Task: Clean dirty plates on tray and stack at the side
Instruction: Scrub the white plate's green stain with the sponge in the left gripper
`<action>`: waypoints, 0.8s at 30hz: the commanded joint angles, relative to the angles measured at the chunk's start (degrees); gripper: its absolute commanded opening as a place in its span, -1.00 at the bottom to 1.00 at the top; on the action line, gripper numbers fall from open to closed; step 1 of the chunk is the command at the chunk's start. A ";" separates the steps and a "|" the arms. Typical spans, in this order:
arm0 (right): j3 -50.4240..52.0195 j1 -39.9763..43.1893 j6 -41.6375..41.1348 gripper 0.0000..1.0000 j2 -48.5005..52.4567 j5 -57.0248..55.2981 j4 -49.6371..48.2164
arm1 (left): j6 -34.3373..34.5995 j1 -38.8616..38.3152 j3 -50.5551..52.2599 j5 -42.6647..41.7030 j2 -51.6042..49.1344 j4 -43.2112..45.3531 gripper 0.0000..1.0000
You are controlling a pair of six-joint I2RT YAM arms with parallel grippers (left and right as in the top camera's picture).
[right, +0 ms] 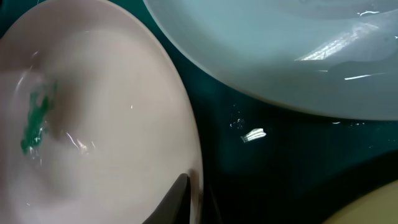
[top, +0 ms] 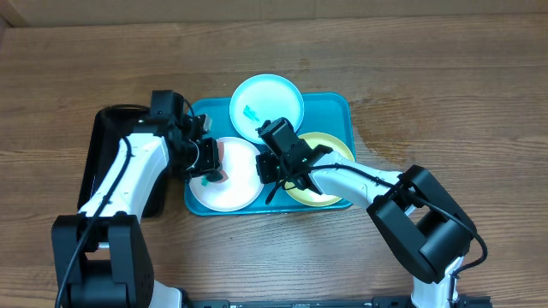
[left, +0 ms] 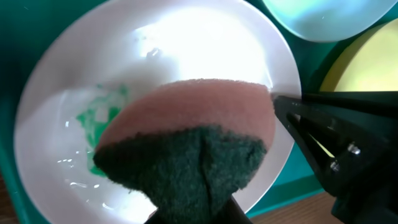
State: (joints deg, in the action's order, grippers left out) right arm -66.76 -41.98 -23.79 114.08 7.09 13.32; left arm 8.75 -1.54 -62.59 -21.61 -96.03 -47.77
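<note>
The white plate (top: 233, 186) is lying in the lower left part of the tray (top: 339, 106), near the centre of the overhead frame. Green smears (left: 93, 121) are showing on the left of its inner surface. The left tool (top: 210, 169) is gripping a sponge (left: 193, 137), pink layer behind a dark green scouring layer, over the plate's bowl; whether it is touching the plate cannot be told. The right tool (top: 267, 169) is standing narrow, pinching the plate's right rim. The pale blue plate (top: 270, 96) is sitting at the tray's upper edge, carrying a small green mark. The yellow-green plate (top: 336, 147) is lying at the lower right, partly covered by the right arm. A black tray (top: 103, 145) is resting on the table (top: 428, 85) just left of the tray.
</note>
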 commanded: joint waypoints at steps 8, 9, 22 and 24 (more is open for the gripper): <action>-1.60 0.33 -0.28 -0.77 0.59 -0.17 0.11 | 4.81 -0.76 4.04 0.61 0.79 5.88 -0.56; -1.60 0.33 -0.26 -0.77 0.59 -0.20 0.09 | 4.81 -0.74 4.04 0.61 0.79 6.16 -0.52; -1.60 0.33 -0.26 -0.74 0.59 -0.20 0.09 | 4.35 -0.74 4.04 10.10 0.79 7.89 0.01; -1.60 0.33 -0.26 -0.74 0.59 -0.20 0.07 | 5.33 -0.74 4.04 10.40 0.79 8.28 0.03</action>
State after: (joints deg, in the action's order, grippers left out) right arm -66.78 -41.98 -23.79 114.08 7.07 13.37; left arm 13.43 -1.54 -58.78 -15.44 -96.03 -39.97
